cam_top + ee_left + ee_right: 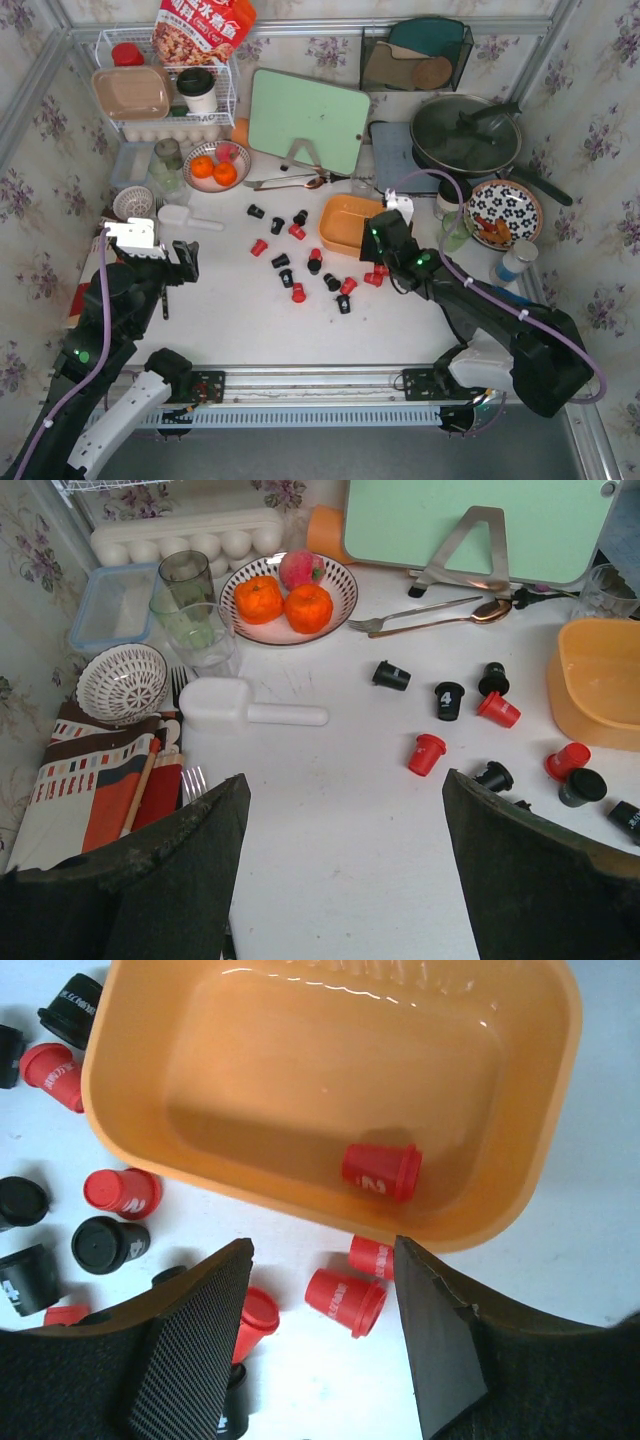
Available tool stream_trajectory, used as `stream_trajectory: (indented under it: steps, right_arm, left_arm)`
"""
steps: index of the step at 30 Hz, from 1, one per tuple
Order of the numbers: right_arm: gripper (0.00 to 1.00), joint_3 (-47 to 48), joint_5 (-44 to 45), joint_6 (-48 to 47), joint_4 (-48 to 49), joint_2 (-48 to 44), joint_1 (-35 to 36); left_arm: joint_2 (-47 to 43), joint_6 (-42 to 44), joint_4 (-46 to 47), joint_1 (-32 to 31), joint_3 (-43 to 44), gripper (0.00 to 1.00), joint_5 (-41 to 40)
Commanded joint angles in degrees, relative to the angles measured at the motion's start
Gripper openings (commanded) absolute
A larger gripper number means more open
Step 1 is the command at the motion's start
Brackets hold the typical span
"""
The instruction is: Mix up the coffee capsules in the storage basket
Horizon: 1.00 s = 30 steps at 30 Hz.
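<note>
The orange storage basket (345, 218) sits right of the table's middle, with one red coffee capsule (380, 1172) lying on its floor (300, 1080). Several red and black capsules (298, 292) are scattered on the white table to its left and in front of it. My right gripper (388, 245) hovers over the basket's near edge, open and holding nothing (322, 1250). A red capsule (345, 1302) lies on the table below, between its fingers. My left gripper (185, 262) stands open over bare table at the left (345, 778), apart from the nearest red capsule (427, 754).
At the back are a green cutting board (308, 120), a bowl of oranges (215, 168), a lidded pan (465, 135) and a wire rack (165, 85). A fork and spoon (290, 182), a white scoop (190, 220), a glass (458, 232) and a patterned plate (505, 212) lie nearby.
</note>
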Motion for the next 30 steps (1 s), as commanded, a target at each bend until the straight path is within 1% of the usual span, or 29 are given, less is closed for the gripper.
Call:
stream_trajectory:
  steps: [1, 11, 14, 19, 30]
  right_arm:
    - [0.65, -2.63, 6.66, 7.05, 1.06, -2.51, 3.52]
    - [0.67, -6.5, 13.7, 18.47, -0.71, -0.26, 12.1]
    - [0.67, -7.8, 14.39, 20.29, -0.52, 1.3, 12.37]
    - [0.68, -9.21, 15.99, 20.82, 0.26, 4.49, 12.36]
    - [0.66, -9.19, 15.86, 18.4, 4.78, 11.49, 12.32]
  left_arm:
    - [-0.1, 0.15, 2.06, 0.01, 0.16, 0.8, 0.1]
    - [-0.68, 0.23, 1.96, 0.01, 0.07, 0.8, -0.17]
    - [-0.84, 0.23, 1.95, 0.01, 0.07, 0.8, -0.21]
    - [-0.98, 0.21, 1.95, 0.01, 0.07, 0.8, -0.19]
    - [-0.98, 0.21, 2.03, 0.01, 0.07, 0.8, -0.14]
